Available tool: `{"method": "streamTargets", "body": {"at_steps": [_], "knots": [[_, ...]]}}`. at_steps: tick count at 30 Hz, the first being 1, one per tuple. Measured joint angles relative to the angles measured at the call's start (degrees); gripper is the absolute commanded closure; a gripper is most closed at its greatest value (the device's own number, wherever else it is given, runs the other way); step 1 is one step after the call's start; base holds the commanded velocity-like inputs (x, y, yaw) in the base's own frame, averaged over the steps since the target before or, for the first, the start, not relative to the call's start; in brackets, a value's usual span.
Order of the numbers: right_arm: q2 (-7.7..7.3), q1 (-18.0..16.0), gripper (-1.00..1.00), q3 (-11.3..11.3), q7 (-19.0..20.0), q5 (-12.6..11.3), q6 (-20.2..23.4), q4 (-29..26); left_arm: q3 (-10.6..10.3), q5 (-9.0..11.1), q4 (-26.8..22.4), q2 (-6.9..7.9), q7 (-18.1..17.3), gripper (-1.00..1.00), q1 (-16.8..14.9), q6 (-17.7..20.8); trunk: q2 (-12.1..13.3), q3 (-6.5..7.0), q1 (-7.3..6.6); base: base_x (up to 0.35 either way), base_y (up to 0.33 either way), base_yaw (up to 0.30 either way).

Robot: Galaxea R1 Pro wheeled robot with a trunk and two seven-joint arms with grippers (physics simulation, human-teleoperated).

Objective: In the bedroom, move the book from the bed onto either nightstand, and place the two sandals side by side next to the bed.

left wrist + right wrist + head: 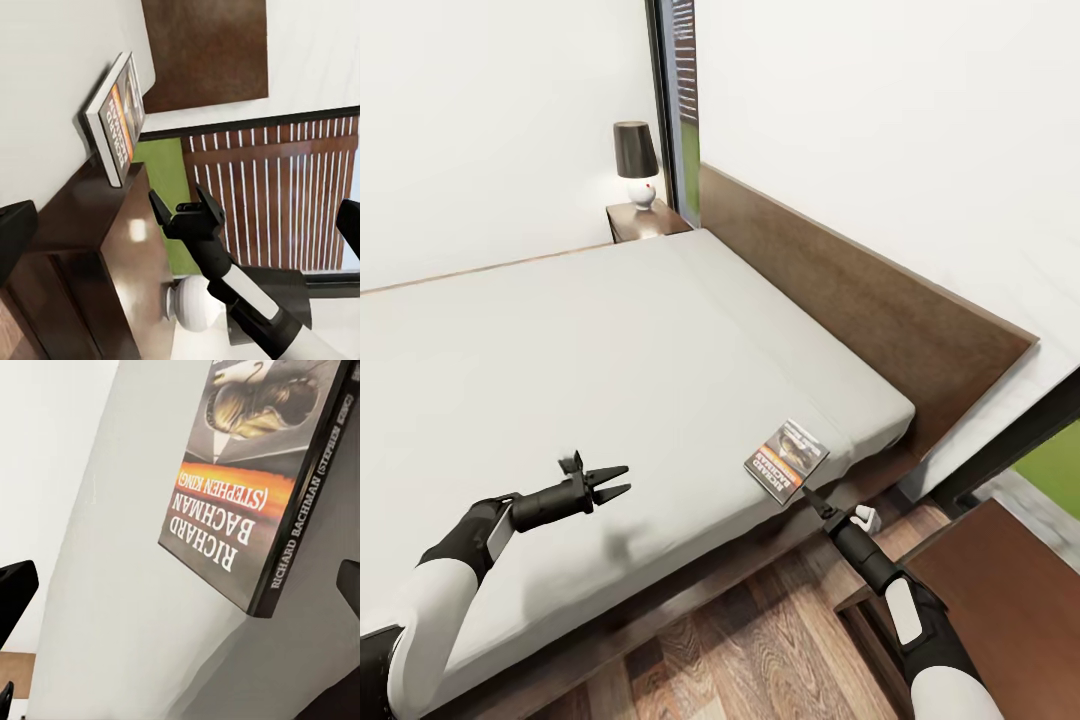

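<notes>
The book lies flat on the off-white mattress of the bed, at the corner near the headboard. Its dark cover with the orange band faces up and one corner overhangs the mattress edge. My right gripper is open just short of that corner, touching nothing; the left wrist view shows it below the book. My left gripper hovers open and empty over the mattress, well left of the book. The sandals are out of view.
One nightstand stands right under my right arm, beside the bed. The other nightstand carries a dark-shaded lamp on the far side. Wood-plank floor runs along the bed frame. A dark-framed window shows grass.
</notes>
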Motion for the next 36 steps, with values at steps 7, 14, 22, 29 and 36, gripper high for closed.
{"method": "streamTargets", "body": {"at_steps": [7,14,22,29,36], "knots": [[0.0,0.0,-1.0,0.0,0.0,0.0,0.0,0.0,0.0,0.0,0.0,0.0,0.2,-1.0,0.0,0.0,-1.2,-0.53,0.65,0.0,0.0,0.0],[0.0,0.0,-1.0,0.0,0.0,0.0,0.0,0.0,0.0,0.0,0.0,0.0,0.2,-1.0,0.0,0.0,-2.0,-0.9,1.1,0.0,0.0,0.0],[0.0,0.0,-1.0,0.0,0.0,0.0,0.0,0.0,0.0,0.0,0.0,0.0,0.2,-1.0,0.0,0.0,-2.0,-0.9,1.08,0.079,0.032,0.0],[0.0,0.0,-1.0,0.0,0.0,0.0,0.0,0.0,0.0,0.0,0.0,0.0,0.2,-1.0,0.0,0.0,-2.0,-0.9,1.1,0.046,0.016,0.0],[0.0,0.0,-1.0,0.0,0.0,0.0,0.0,0.0,0.0,0.0,0.0,0.0,0.2,-1.0,0.0,0.0,-2.0,-0.9,1.1,0.002,0.001,0.0]]}}
